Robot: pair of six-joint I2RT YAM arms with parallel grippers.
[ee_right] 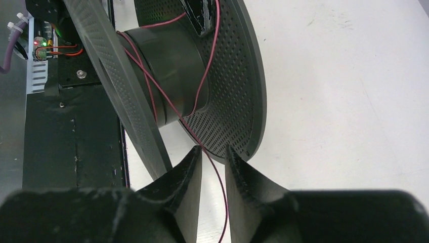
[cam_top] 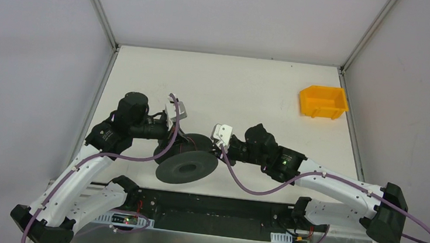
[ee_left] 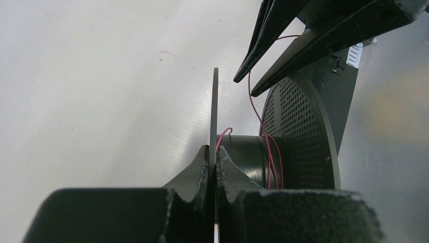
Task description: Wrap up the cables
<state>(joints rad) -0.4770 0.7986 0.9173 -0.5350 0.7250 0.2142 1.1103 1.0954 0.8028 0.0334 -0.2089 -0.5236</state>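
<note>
Left tool (ee_left: 213,154) on spool flange (ee_left: 214,101)

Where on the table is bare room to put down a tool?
Free: the far table strip from the left wall to the yellow bin, and the right side between bin and right arm. Crowded: near middle, around the spool.

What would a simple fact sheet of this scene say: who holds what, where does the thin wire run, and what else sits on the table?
left gripper: shut on the rim of one flange of the black spool
right gripper: fingers slightly apart, thin red wire passing between them
wire path: a few loose turns round the spool's hub, then out to the right gripper
elsewhere: yellow bin near the far right corner of the table, away from both arms
</note>
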